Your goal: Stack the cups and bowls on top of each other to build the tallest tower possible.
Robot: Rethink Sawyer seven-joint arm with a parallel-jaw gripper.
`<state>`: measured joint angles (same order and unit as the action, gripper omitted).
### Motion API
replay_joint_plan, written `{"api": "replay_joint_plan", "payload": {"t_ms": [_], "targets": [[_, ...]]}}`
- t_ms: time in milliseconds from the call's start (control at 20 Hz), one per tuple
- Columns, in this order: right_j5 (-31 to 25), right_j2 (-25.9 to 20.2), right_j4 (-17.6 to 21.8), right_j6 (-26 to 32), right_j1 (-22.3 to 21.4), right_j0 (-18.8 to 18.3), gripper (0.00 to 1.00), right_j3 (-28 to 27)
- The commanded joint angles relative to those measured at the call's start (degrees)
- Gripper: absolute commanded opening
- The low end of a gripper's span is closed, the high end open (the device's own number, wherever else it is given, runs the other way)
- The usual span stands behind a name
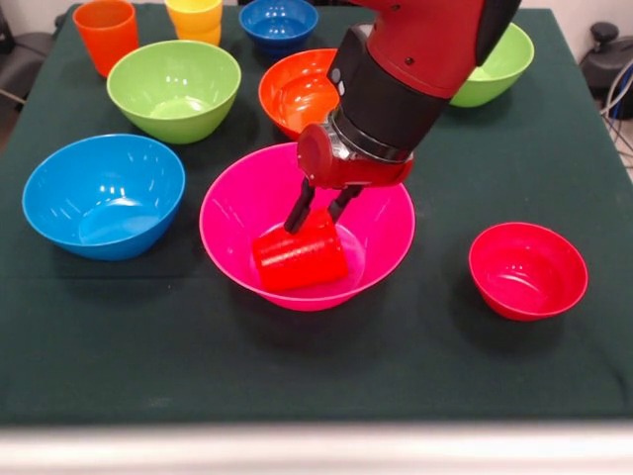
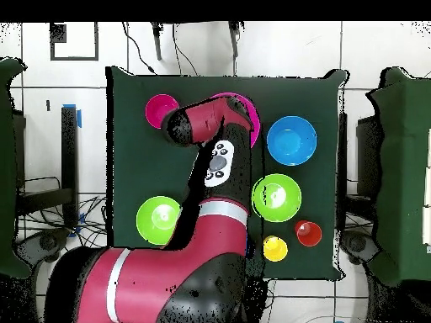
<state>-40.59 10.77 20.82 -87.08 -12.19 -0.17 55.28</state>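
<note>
At the red cup's upper edge, the gripper (image 1: 318,210) has both dark fingers open, and the cup lies tilted inside the large pink bowl (image 1: 229,213) at the middle of the dark green table (image 1: 316,366). Around that bowl in the front view, the light blue bowl (image 1: 104,196) sits at nine o'clock, a lime green bowl (image 1: 174,89) at eleven, the orange bowl (image 1: 295,91) at twelve and the small red bowl (image 1: 527,269) at three. Farther back, the orange cup (image 1: 106,34), yellow cup (image 1: 195,19), small dark blue bowl (image 1: 278,23) and second lime green bowl (image 1: 499,67) stand apart.

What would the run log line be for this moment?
arm: over pink bowl | pincer: open at red cup | cup: tilted, inside pink bowl | other bowls: separate on table | tower: not started
</note>
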Motion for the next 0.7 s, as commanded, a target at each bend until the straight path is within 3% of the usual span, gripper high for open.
{"api": "replay_joint_plan", "payload": {"t_ms": [50, 450, 700], "targets": [[3.1, -2.5, 0.0, -9.1, 2.3, 1.3, 0.0, -1.6], [4.0, -2.3, -0.4, -7.6, 1.9, 1.1, 0.0, -0.8], [4.2, -5.3, -2.5, -5.5, 1.0, -1.0, 0.0, 0.8]]}}
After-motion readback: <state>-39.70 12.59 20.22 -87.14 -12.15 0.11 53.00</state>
